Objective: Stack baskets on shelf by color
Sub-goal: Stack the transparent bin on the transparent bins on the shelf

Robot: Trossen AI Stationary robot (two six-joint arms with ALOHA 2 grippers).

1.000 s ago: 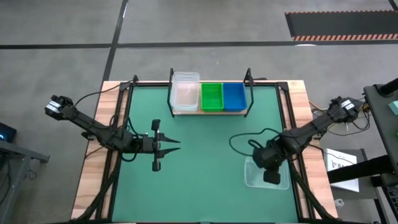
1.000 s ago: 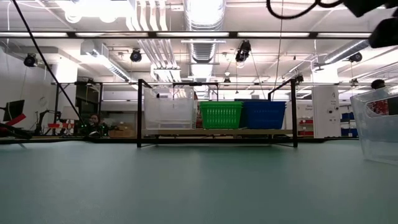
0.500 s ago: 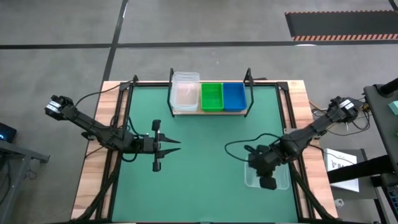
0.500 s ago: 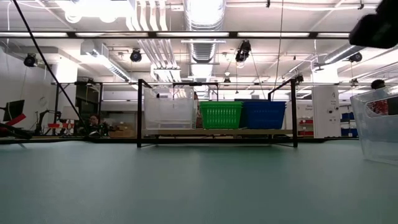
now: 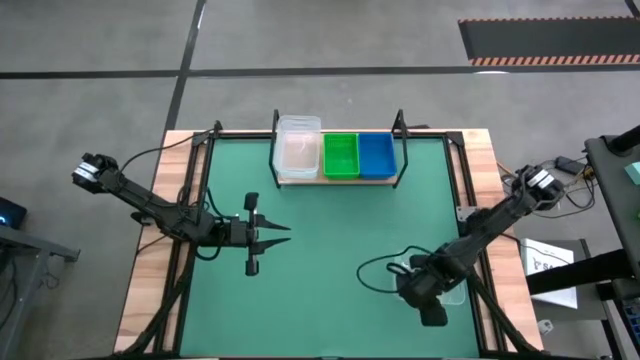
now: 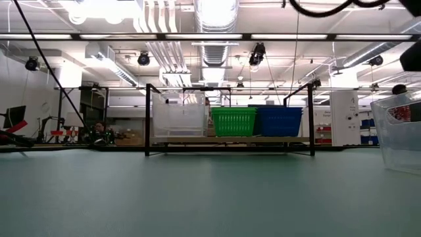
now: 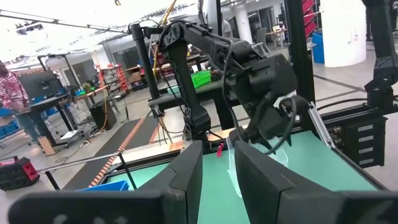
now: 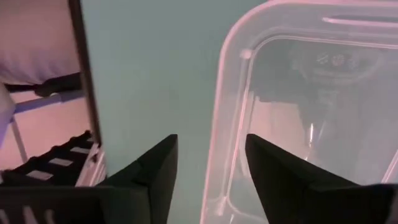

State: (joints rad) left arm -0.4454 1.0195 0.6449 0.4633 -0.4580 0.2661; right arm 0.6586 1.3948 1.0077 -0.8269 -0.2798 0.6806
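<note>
On the shelf [image 5: 336,178] at the far edge stand a clear basket [image 5: 298,148], a green basket [image 5: 340,155] and a blue basket [image 5: 376,155], side by side. Another clear basket [image 8: 298,118] rests with its bottom on the green mat at the near right. It also shows at the right edge of the low view [image 6: 398,135]. My right gripper [image 8: 211,146] hangs open over it, pointing steeply down. Its fingers stand on either side of the basket's left rim [image 8: 227,130], and no touch shows. My left gripper [image 5: 283,235] waits open at mid-left, level and with nothing between its fingers.
The shelf's black uprights [image 6: 147,118] frame the board. A black cable [image 5: 385,270] loops above the mat beside my right arm. Wooden table borders [image 5: 150,280] and black rails flank the green mat [image 5: 320,260], whose middle holds no objects.
My right gripper has gone toward the table's near edge and slightly left, and has sunk over the clear basket on the mat. That basket has stayed where it was.
</note>
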